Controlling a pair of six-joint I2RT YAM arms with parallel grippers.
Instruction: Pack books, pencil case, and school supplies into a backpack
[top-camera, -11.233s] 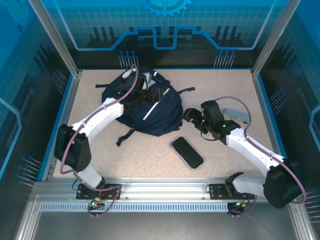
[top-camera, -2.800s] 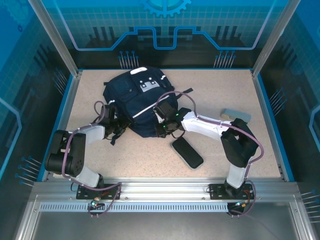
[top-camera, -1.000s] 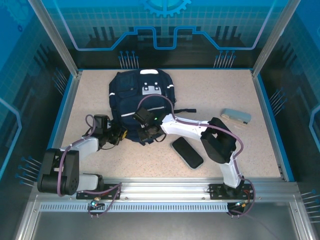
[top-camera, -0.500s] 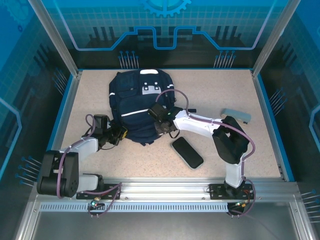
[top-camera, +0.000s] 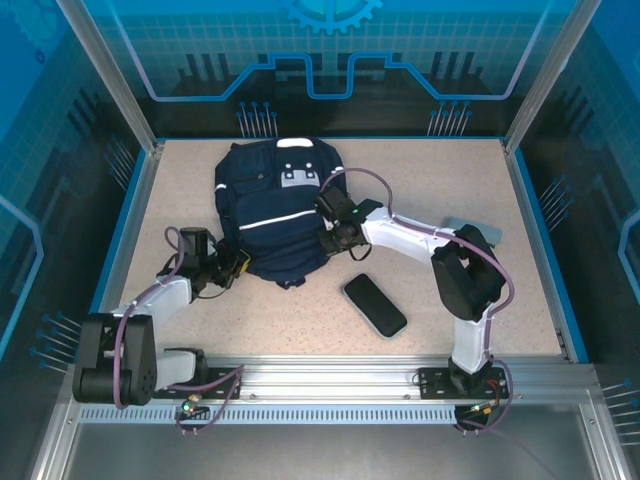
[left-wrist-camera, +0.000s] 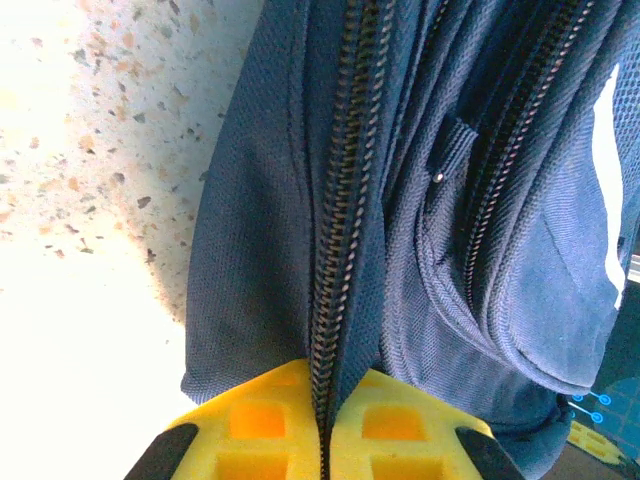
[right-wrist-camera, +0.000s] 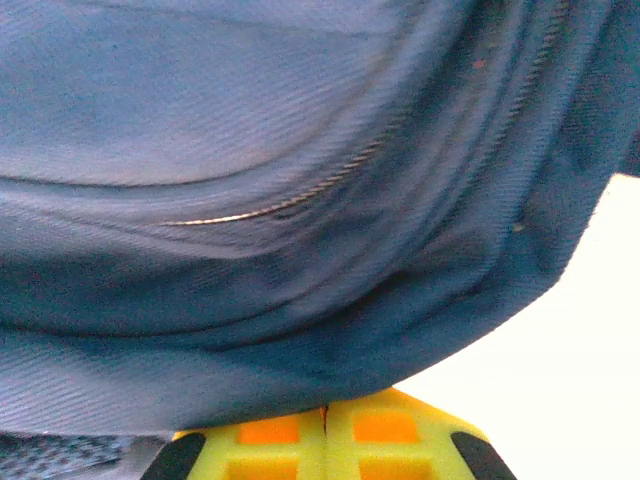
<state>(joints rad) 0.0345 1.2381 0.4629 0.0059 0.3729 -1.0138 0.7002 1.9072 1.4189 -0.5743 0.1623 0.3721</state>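
Note:
The navy backpack (top-camera: 272, 205) lies flat at the table's middle-left, white patches at its far end. My left gripper (top-camera: 236, 266) is at its lower left corner. In the left wrist view, the yellow fingers (left-wrist-camera: 265, 430) of the left gripper (left-wrist-camera: 325, 425) are shut on the backpack's zipper edge (left-wrist-camera: 340, 250). My right gripper (top-camera: 335, 235) sits at the backpack's right side. Its tips (right-wrist-camera: 325, 420) are pressed together, with backpack fabric (right-wrist-camera: 300, 250) creased into them. A black oblong pencil case (top-camera: 375, 305) lies on the table near the right arm. The books are out of view.
A small grey-blue item (top-camera: 470, 231) lies at the right, partly behind the right arm's elbow. Blue walls and metal posts ring the speckled table (top-camera: 420, 180). Bare table stretches in front of and to the right of the backpack.
The right gripper has slid rightward along the backpack's lower edge to its right side. The backpack has shifted slightly left and flattened. The left gripper stays clamped at the corner.

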